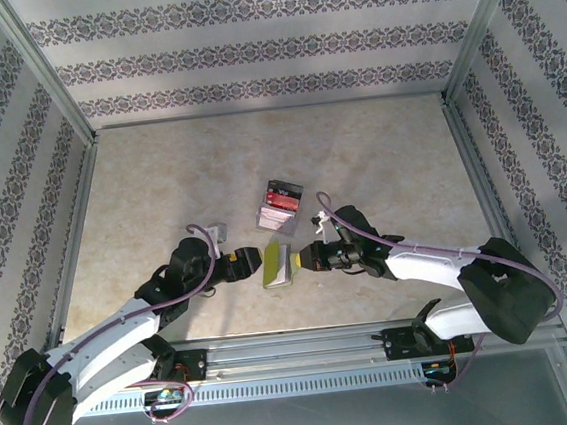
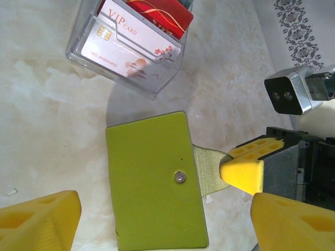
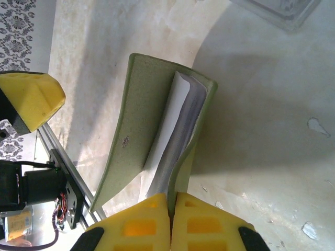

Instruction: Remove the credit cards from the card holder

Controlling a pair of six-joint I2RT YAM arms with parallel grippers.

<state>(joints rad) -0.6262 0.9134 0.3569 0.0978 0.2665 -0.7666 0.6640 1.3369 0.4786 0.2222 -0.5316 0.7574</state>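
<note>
Yellow right fingers (image 3: 177,222) are clamped shut on a thin edge of the card holder (image 3: 137,125), which is held above the table (image 2: 47,130) between them and the left fingers (image 1: 247,260), spread wide and empty. Case is judged light and floppy; stiff, slick cards would best be pinched at its open mouth.

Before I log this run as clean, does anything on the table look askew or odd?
The card holder gapes half open, pale inside showing, because the right claw pinches one flap. The clear box behind looks tidy.
</note>
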